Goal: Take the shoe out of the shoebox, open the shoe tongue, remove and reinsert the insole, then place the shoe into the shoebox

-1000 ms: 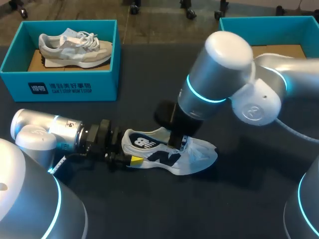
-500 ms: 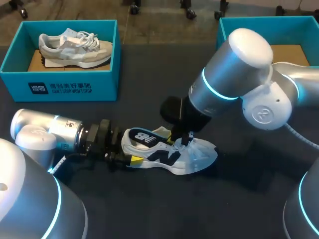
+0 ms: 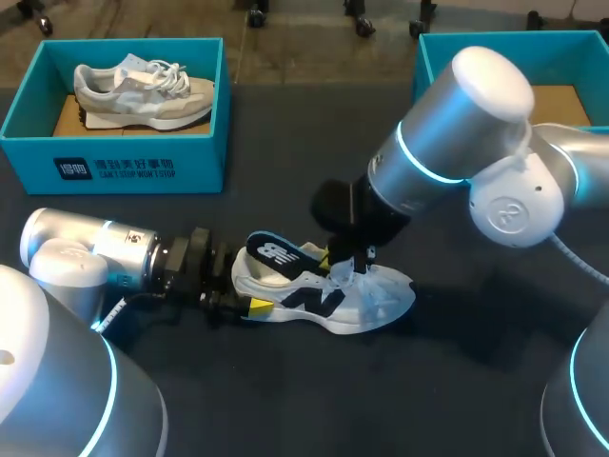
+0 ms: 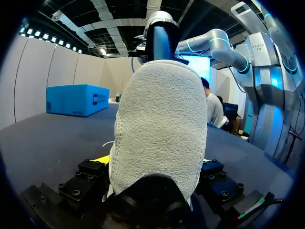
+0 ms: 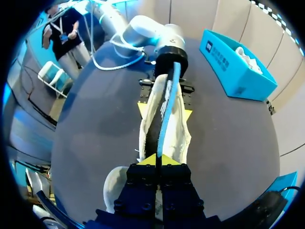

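Sneaker of white mesh with navy side panels point(image 3: 324, 303) lies on the dark bench point(image 3: 285, 409) near its middle, outside both boxes, heel toward nine o'clock and toe toward three. My left arm point(image 3: 105, 252) comes in low from nine o'clock, and the left jaws are clenched on the heel from both sides; in the left wrist view the pale suede heel point(image 4: 159, 133) stands upright between them. My right arm point(image 3: 447, 152) reaches down from two o'clock. The right jaws are pinched tight on the middle of the dark blue insole point(image 3: 273, 253), which slants up out of the shoe with its heel end raised above the collar. In the right wrist view the insole point(image 5: 164, 109) runs edge-on straight ahead of these jaws, along the shoe's opening.

At ten o'clock of the shoe stands a teal cardboard shoebox point(image 3: 38, 157) holding a grey sneaker point(image 3: 143, 90). A second teal shoebox point(image 3: 504, 40) sits at two o'clock, partly behind the right arm. A band of bare bench separates the shoe from both boxes' front walls, and more bare bench stretches from the shoe toward six o'clock.
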You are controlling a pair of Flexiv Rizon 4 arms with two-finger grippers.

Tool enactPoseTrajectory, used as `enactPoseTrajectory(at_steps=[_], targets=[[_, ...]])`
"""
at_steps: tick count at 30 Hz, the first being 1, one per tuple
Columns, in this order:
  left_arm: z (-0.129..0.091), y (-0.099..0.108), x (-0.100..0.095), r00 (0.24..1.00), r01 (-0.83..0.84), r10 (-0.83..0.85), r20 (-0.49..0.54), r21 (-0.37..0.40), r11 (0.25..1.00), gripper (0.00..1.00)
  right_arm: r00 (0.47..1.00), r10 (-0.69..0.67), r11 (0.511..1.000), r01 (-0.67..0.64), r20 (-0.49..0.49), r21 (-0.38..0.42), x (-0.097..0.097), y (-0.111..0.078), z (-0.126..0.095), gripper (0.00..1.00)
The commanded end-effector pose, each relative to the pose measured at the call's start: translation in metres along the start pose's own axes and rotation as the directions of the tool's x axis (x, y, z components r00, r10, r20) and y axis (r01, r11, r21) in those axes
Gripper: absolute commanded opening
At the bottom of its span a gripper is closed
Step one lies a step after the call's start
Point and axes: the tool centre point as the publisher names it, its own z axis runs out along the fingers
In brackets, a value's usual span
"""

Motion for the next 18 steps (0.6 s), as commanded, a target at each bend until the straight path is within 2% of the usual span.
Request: enactPoseTrajectory(at_steps=[1,7,18], targets=[[0.004,0.009,-0.003,1.000,0.000,0.000,0.001,0.002,1.000,0.00,1.000,-0.013,1.000,0.013,-0.004,-0.007,0.001,0.001,-0.004,0.00],[0.004,0.009,-0.003,1.000,0.000,0.000,0.001,0.002,1.000,0.00,0.996,-0.077,0.996,0.079,-0.056,0.051,0.000,0.014,-0.004,0.00],[0.004,0.009,-0.003,1.000,0.000,0.000,0.001,0.002,1.000,0.00,0.988,-0.109,0.982,0.124,-0.109,0.140,-0.006,0.037,0.003,0.00]])
